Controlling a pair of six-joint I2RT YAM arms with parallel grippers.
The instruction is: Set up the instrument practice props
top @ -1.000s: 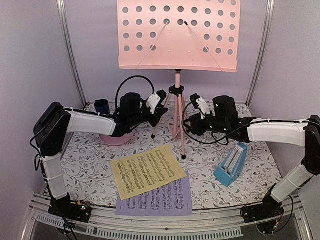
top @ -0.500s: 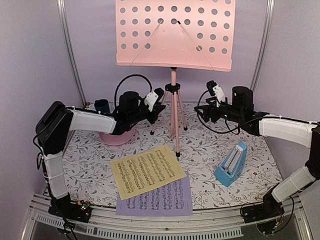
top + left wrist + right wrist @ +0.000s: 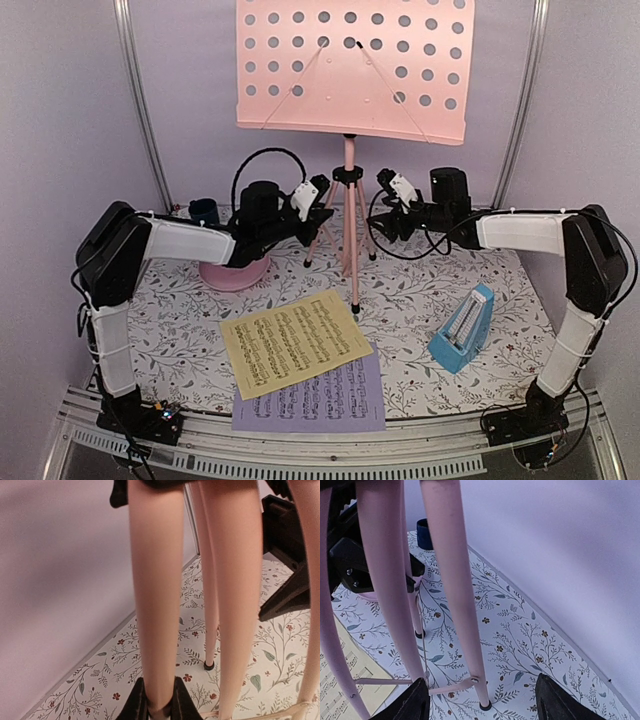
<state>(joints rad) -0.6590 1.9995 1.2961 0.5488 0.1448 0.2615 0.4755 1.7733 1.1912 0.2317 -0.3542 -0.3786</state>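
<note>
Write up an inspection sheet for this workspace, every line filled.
Surface: floral table cover, flat.
Job's things: pink music stand upright at back centre; yellow sheet overlapping lavender sheet near the front; blue metronome standing right.
Clutter: pink plate and dark blue cup, back left.
End effectors: left end effector shut on a stand leg; right end effector open, just short of another leg.
Cables: black cable looping above the left wrist.
Surroundings: lavender walls, metal posts.

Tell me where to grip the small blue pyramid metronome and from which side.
Pinch the small blue pyramid metronome across its blue side faces near mid-height, coming down from above: it stands on its wide base and tapers upward, so jaws likely fit there.
</note>
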